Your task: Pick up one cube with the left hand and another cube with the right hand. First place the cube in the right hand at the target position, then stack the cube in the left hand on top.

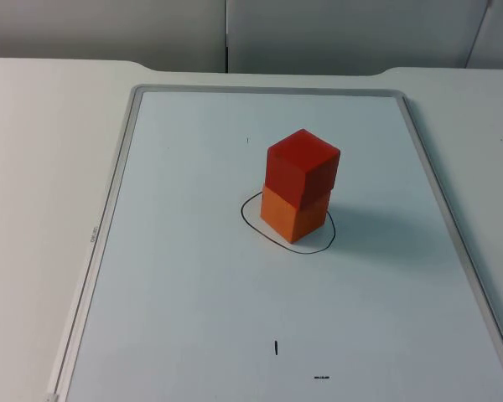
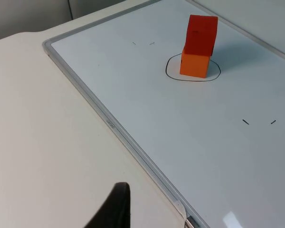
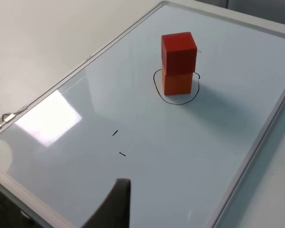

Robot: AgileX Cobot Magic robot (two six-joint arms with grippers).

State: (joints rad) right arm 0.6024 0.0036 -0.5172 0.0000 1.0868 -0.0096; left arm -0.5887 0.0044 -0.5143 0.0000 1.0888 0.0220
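A red cube (image 1: pixel 303 164) stands on an orange cube (image 1: pixel 293 216), turned slightly against it. The orange cube sits inside a black hand-drawn circle (image 1: pixel 250 219) near the middle of the whiteboard (image 1: pixel 193 276). The same stack appears as red cube (image 2: pixel 202 33) on orange cube (image 2: pixel 195 64) in the left wrist view, and as red cube (image 3: pixel 179 51) on orange cube (image 3: pixel 177 83) in the right wrist view. My left gripper (image 2: pixel 115 209) hangs over the bare table beside the board's frame, far from the stack. My right gripper (image 3: pixel 115 204) hangs over the board's surface, well away from the stack. Neither touches a cube.
The whiteboard has a raised grey frame (image 1: pixel 109 209) and lies on the white table (image 1: pixel 33 167). Small black marks (image 1: pixel 276 347) are drawn on the board near its front. A grey partition wall (image 1: pixel 235 33) closes off the back.
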